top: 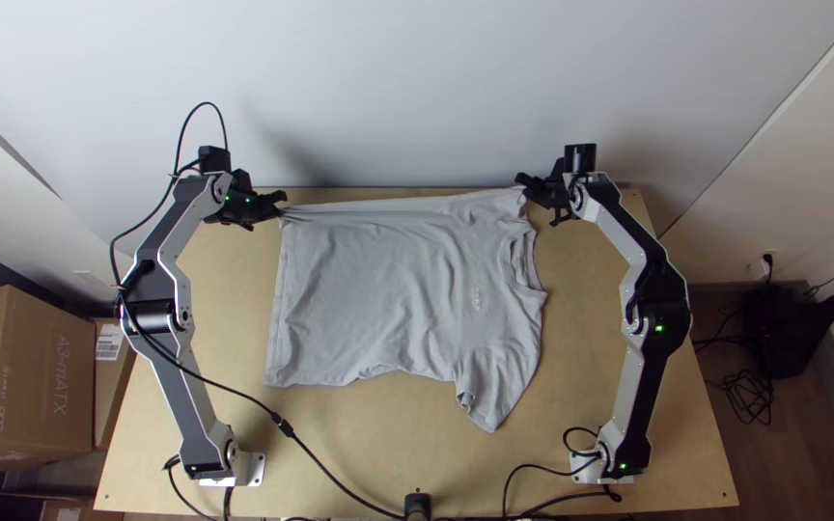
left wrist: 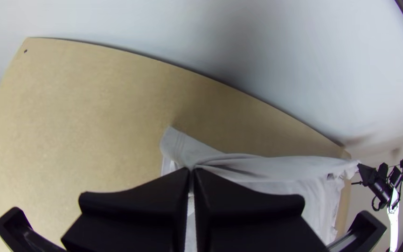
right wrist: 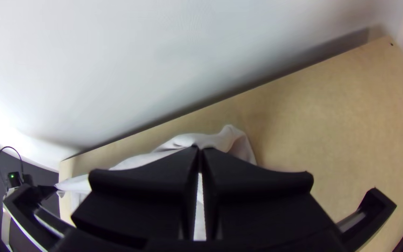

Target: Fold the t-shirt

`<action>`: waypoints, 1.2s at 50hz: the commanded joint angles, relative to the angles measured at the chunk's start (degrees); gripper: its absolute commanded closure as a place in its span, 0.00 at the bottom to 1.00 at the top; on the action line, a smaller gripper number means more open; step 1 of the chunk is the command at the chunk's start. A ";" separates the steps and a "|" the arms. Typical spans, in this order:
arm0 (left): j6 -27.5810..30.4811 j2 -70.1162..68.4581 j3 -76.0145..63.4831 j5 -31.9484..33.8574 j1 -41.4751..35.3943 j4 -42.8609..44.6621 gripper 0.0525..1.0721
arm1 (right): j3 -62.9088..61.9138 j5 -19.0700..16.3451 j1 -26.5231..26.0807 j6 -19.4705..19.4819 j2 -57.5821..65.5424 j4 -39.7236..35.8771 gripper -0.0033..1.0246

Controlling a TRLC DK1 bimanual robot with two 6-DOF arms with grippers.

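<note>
T-shirt (top: 378,289) laid out on the table (top: 586,338), creased, long axis across the table between the 2 arms: hem (top: 277,309) toward the left arm, collar (top: 525,262) toward the right. 1 sleeve (top: 499,391) angles toward the near edge; lie of the other hard to make out. Left gripper (left wrist: 192,171) at the far corner of the hem, fingers pressed together on a gathered pinch of cloth, a small flap poking out beyond the tips. Right gripper (right wrist: 200,149) at the far corner on the collar side, fingers closed on bunched fabric near the shoulder; exact part uncertain. Far edge runs fairly straight between the 2 grips, along the shirt's length. Key relation: nearly all the body lies on the near side of both pairs of fingers, so the fold likely wants both arms coming toward the near edge together, line kept parallel to the long axis. Each arm is nearer its own end; no crossing needed. Risk: 1 side leading would skew the crease, or the shirt could drag along. Cardboard box (top: 45,371) off beside the table, contents can't be told.
</note>
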 commanded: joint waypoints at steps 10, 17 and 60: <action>1.24 -5.68 -7.58 1.16 0.60 1.29 0.98 | -5.14 0.71 1.75 0.96 -5.32 -4.72 0.97; 1.24 -8.93 -13.64 1.51 0.07 4.01 0.98 | -10.94 0.71 2.37 0.87 -9.28 -4.64 0.97; 6.43 -25.63 -46.16 0.45 -1.60 16.58 0.10 | -41.35 1.06 3.78 1.31 -23.78 2.57 0.70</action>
